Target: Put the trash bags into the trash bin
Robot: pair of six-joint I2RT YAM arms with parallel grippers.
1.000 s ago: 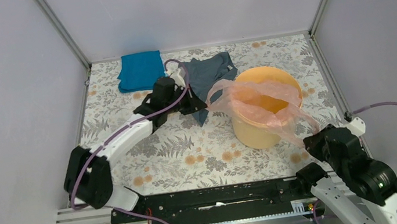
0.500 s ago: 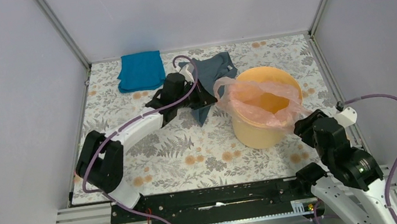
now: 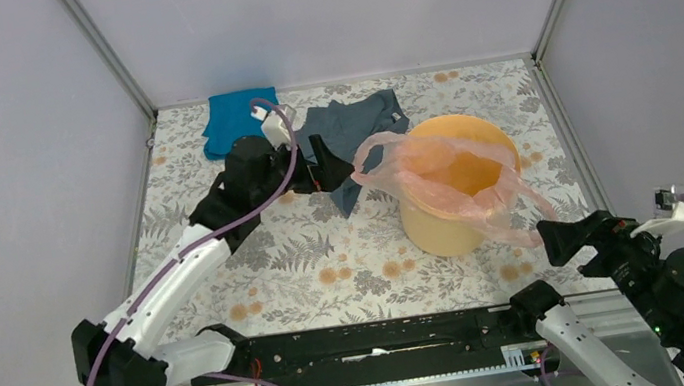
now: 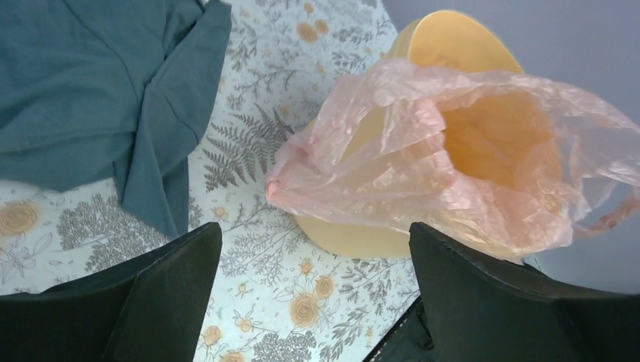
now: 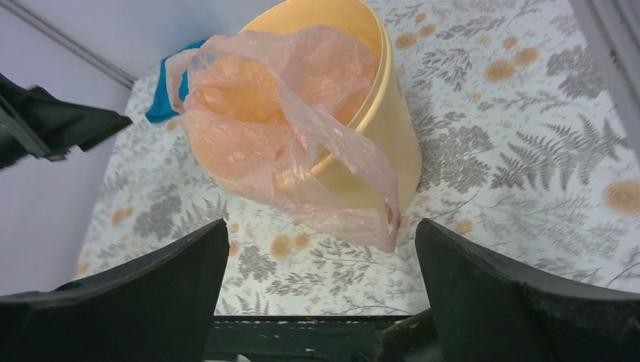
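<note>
The pale-pink trash bag [image 3: 436, 175] lies draped over the mouth of the yellow-orange trash bin [image 3: 434, 230]. One handle loop sticks out to the left, and a strip hangs down the near right side. My left gripper [image 3: 330, 174] hovers just left of the bin, open and apart from the bag. In the left wrist view the bag [image 4: 392, 173] and bin [image 4: 453, 45] lie beyond the empty gripper [image 4: 313, 230]. My right gripper [image 3: 552, 239] is open near the bin's front right. Its wrist view shows the bag [image 5: 264, 143] on the bin [image 5: 392, 128] ahead of the empty gripper [image 5: 321, 225].
A grey-blue garment [image 3: 354, 126] lies crumpled behind and to the left of the bin, under the left wrist. A bright blue folded cloth [image 3: 232, 118] sits at the back left. Grey walls close the floral table on three sides.
Both grippers have opened and let go of the bag. The left one pulled back to the left, the right one back toward the near right corner. The bag stays draped on the bin.
</note>
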